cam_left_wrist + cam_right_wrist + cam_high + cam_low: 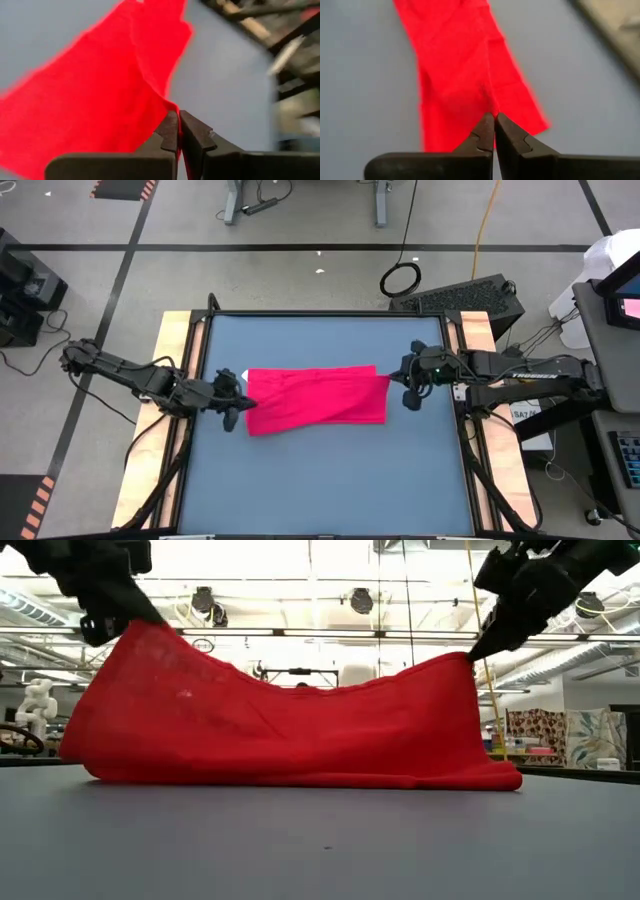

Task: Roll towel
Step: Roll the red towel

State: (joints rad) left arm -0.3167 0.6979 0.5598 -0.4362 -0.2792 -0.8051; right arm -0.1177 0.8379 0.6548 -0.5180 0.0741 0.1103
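On the blue desk [330,470], the red towel [318,398] hangs between two arms, its top edge lifted and sagging in the middle while its lower edge rests on the desk. The left gripper [232,408] is clamped on one upper corner, the right gripper [410,395] on the other. A tidy roll likely calls for both corners held level, the sag pulled taut, and the cloth laid over evenly.
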